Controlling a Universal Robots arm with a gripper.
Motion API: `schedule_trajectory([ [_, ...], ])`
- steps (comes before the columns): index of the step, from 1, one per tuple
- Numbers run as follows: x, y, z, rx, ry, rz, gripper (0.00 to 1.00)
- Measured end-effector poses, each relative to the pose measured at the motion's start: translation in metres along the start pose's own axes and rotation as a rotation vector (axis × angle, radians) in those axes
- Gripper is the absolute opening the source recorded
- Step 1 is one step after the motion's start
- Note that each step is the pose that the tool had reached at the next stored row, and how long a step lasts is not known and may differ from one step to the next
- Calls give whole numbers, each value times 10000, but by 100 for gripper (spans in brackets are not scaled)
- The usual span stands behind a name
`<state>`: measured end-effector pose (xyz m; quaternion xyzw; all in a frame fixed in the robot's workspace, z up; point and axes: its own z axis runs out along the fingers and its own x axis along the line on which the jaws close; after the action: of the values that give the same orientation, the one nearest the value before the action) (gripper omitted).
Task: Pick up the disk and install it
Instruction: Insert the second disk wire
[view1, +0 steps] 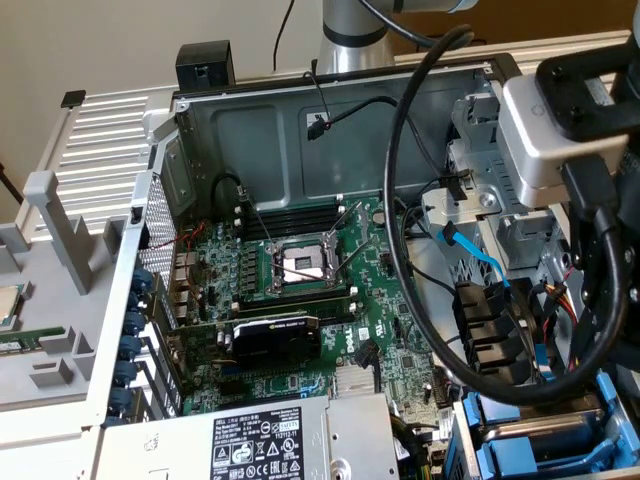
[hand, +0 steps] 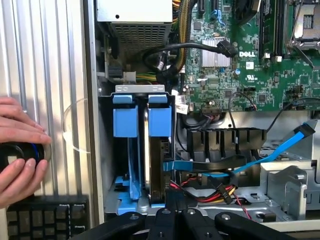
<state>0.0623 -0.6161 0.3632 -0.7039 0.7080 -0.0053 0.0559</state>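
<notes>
Now, scene: open computer case (view1: 300, 120) lying on its side, with the motherboard (view1: 300, 300) exposed across the centre of the exterior view.
Arm: its grey wrist block (view1: 545, 140) is at the upper right of the exterior view, above the drive cage; a thick black cable (view1: 400, 200) loops down from it in front of the board.
Gripper: the gripper (hand: 175, 222) shows in the wrist view as black fingers (hand: 165, 225) pressed together, with nothing visible between them. It hangs just over the edge of the drive cage (hand: 140, 90).
Disk: the disk (hand: 161, 120) stands edge-on in one slot of the drive cage, with its blue carrier facing the camera and a dark slab behind it. Whether it is fully seated cannot be told.
Neighbouring slot: a second blue carrier (hand: 125, 120) sits just beside the disk, apart from the gripper.
Exterior check: blue carriers (view1: 520, 445) show at the lower right of the frame, partly hidden by the black cable.
Blue cable: a flat blue cable (hand: 285, 145) runs across the metal bay beside the cage.
Power supply: the grey box with labels (view1: 250, 440) is at the bottom centre of the exterior view.
Person: a hand (hand: 20, 150) rests on the ribbed panel outside the case, fingers around a small round black object (hand: 15, 156), near a keyboard (hand: 45, 220).
</notes>
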Motion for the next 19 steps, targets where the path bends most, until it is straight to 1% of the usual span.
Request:
schedule_trajectory([
  [5, -6, -1, 0, -49, -58, -677, 11],
  [19, -8, -1, 0, -230, -277, -3196, 11],
])
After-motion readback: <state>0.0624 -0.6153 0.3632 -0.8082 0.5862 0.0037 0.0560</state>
